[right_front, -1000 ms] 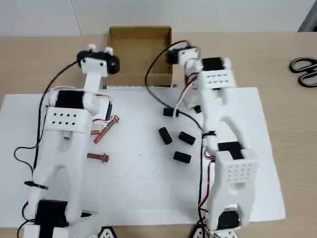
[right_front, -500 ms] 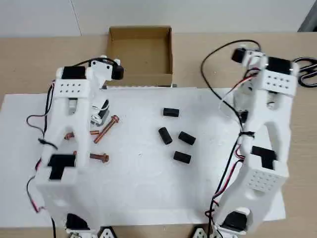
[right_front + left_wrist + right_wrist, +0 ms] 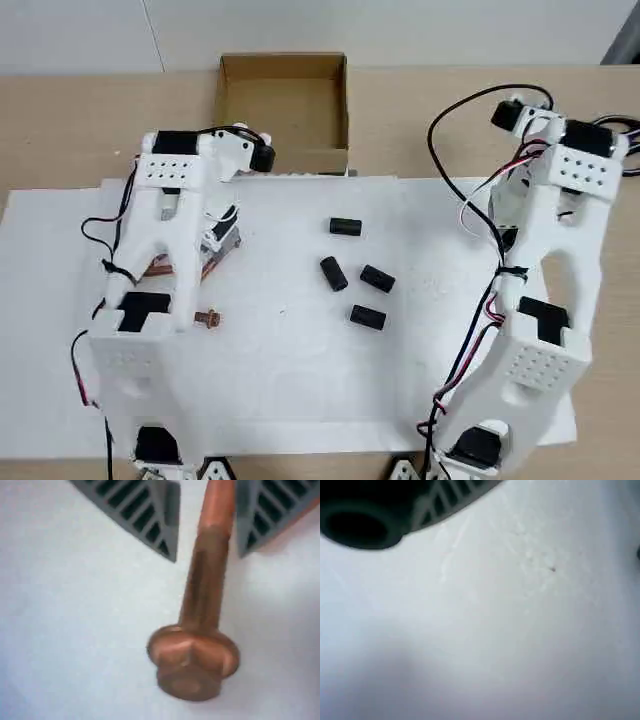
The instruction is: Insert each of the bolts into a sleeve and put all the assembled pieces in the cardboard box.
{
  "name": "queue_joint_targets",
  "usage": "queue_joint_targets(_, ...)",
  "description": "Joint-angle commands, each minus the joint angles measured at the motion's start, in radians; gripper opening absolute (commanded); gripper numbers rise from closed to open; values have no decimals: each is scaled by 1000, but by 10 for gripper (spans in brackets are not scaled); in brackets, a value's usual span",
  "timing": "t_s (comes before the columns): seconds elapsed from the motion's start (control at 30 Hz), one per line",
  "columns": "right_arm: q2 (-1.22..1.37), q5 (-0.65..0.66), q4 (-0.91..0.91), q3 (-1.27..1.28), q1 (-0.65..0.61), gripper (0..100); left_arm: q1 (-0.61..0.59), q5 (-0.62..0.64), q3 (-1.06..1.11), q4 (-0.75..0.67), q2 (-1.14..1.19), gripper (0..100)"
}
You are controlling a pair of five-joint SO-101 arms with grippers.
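Note:
A copper bolt point(image 3: 192, 665) lies on the white sheet, its shaft running up between the grey fingers point(image 3: 145, 510) of my left gripper point(image 3: 207, 552), which stands open astride it. From above, that left gripper point(image 3: 215, 248) hangs over the bolts at the sheet's left side. Another bolt point(image 3: 208, 319) lies just in front of it. Several black sleeves point(image 3: 345, 226) point(image 3: 333, 273) point(image 3: 377, 278) point(image 3: 367, 317) lie mid-sheet. My right gripper point(image 3: 508, 238) is at the sheet's right edge, shut on a black sleeve point(image 3: 355, 525) seen end-on. The cardboard box point(image 3: 228, 110) stands at the back.
The white sheet point(image 3: 300, 380) covers most of the wooden table point(image 3: 60, 120). The box sits just behind the sheet's far edge, beside the left arm's wrist. Cables loop from both arms over the sheet's sides.
My right arm swung from the box and sleeves to the sheet's right edge. My left arm pulled back and lowered its gripper over the bolts.

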Motion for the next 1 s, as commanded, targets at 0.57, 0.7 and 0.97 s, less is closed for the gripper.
queue_joint_targets(0.57,-71,6,18,-8,-4,6,8,-8,-47,-163,129,119)
queue_joint_targets(0.7,-73,6,18,-8,-39,6,8,-8,-47,-192,164,87)
queue_joint_targets(0.97,-77,2,21,-8,-117,6,20,-8,-47,-192,204,6)
